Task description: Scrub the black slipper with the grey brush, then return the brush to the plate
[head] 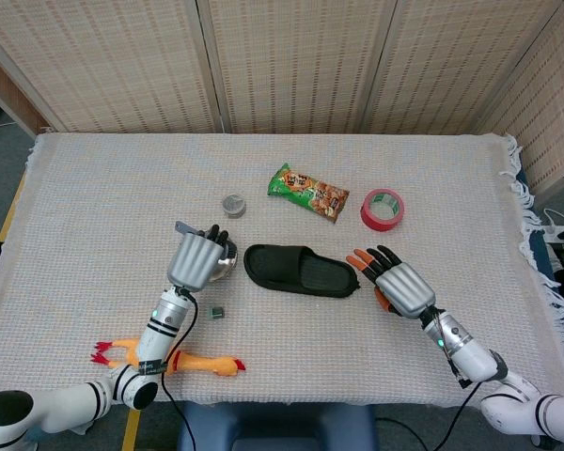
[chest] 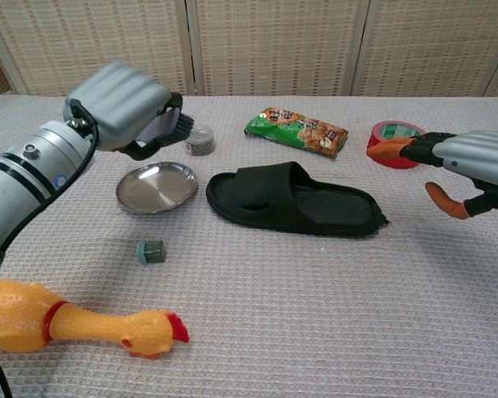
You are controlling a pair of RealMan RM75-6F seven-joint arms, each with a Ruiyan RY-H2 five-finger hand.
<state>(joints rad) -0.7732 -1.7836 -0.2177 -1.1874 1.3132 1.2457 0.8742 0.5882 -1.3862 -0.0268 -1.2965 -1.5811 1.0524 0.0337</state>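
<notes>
Above the steel plate (chest: 156, 186), the left hand (chest: 126, 104) holds the grey brush (chest: 168, 126) with its fingers wrapped round it, bristles showing just past the knuckles. The black slipper (chest: 295, 200) lies flat on the desk (head: 94, 188) just right of the plate, touched by neither hand. The right hand (chest: 469, 162) hovers near the slipper's heel end with fingers spread, holding nothing. Judging by this, scrubbing looks finished and the step in hand is returning the brush. To do it well, lower the left hand straight down until the brush sits inside the rim, then let the fingers go gently so it does not tip out or slide the light plate towards the slipper.

The chest view shows the gap between brush and plate and the whole dish uncovered. In the head view the left hand hides most of the plate, but that view shows the desk's layout: the small round tin (head: 233, 205), snack packet (head: 308, 192), red tape roll (head: 383, 209) and rubber chicken (head: 160, 358).
</notes>
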